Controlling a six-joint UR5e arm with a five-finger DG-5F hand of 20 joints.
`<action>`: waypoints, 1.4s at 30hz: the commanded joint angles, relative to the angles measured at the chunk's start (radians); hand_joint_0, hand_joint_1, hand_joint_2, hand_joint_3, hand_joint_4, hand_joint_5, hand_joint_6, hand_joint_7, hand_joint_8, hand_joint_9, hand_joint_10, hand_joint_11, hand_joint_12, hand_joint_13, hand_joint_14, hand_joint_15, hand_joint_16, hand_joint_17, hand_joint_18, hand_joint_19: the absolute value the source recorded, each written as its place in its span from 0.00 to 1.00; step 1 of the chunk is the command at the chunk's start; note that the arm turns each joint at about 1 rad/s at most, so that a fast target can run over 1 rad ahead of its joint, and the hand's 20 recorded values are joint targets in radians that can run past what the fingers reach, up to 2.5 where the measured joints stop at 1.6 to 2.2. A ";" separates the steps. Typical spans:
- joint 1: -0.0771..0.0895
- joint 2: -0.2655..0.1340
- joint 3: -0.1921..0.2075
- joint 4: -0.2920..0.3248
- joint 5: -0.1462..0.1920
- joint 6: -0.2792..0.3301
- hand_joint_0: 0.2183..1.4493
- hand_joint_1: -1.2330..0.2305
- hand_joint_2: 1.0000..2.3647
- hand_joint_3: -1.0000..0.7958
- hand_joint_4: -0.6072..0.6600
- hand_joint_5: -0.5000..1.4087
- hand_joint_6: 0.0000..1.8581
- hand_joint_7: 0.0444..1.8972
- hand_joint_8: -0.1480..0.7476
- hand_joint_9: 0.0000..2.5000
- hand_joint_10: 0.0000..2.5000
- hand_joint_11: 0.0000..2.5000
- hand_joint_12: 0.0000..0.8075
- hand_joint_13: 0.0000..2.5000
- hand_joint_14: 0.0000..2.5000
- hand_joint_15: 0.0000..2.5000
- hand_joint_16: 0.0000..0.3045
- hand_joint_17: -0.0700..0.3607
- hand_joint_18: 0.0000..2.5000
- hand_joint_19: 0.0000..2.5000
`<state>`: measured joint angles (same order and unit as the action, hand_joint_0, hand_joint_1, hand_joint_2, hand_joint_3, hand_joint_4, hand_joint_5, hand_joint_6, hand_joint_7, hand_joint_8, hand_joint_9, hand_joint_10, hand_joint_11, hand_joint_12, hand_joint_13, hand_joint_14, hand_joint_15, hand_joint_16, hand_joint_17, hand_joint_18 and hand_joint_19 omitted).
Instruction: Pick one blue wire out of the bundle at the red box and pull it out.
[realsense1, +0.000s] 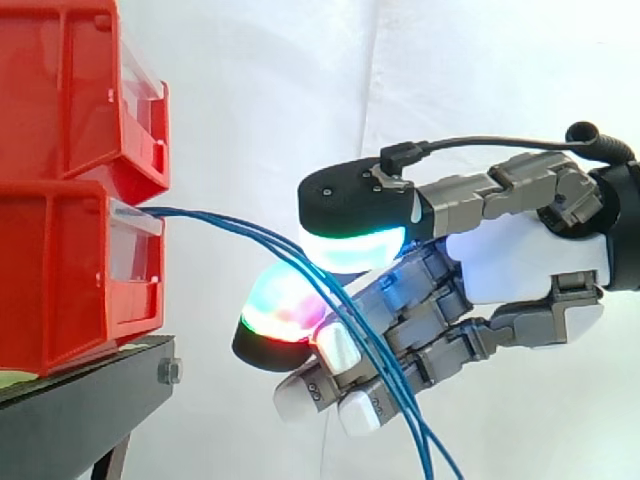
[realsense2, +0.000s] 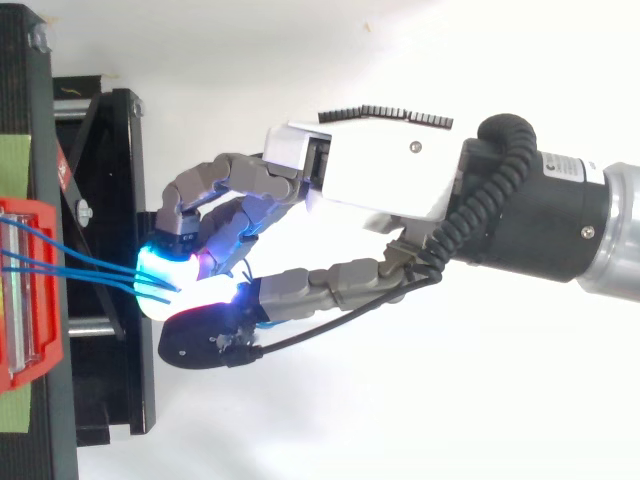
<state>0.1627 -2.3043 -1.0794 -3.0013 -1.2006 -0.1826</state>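
Note:
A bundle of thin blue wires (realsense1: 230, 228) comes out of the front of the lower red box (realsense1: 60, 280) and runs right and downward. My hand (realsense1: 520, 255) reaches in from the right, a short way in front of the box. Its fingers are curled. A cyan-green glowing pad above and a red-green glowing pad below close on the wires where they pass between them. Past the pinch the wires hang across the lower fingers and leave the bottom of the side view. From above, the wires (realsense2: 90, 265) fan from the box (realsense2: 30, 290) into the hand (realsense2: 380, 175).
A second red bin (realsense1: 70, 90) is stacked on the lower one. Both rest on a black stand (realsense1: 80, 400) at the left, also seen from above (realsense2: 110, 200). A white curtain hangs behind.

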 joint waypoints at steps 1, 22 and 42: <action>0.000 0.002 0.001 0.007 -0.001 -0.003 0.30 0.32 0.01 0.49 0.63 0.17 0.48 0.56 0.59 0.32 0.01 0.23 0.56 0.26 0.00 0.09 0.19 0.46 0.27 0.15; 0.000 0.000 0.003 0.038 -0.001 -0.005 0.30 0.31 0.01 0.43 0.69 0.17 0.48 0.54 0.58 0.32 0.01 0.23 0.55 0.26 0.00 0.09 0.19 0.46 0.27 0.15; 0.000 0.000 0.003 0.038 -0.001 -0.005 0.31 0.30 0.01 0.43 0.66 0.18 0.48 0.56 0.59 0.33 0.01 0.23 0.56 0.27 0.00 0.09 0.18 0.45 0.28 0.16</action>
<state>0.1626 -2.3040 -1.0768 -2.9637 -1.2011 -0.1872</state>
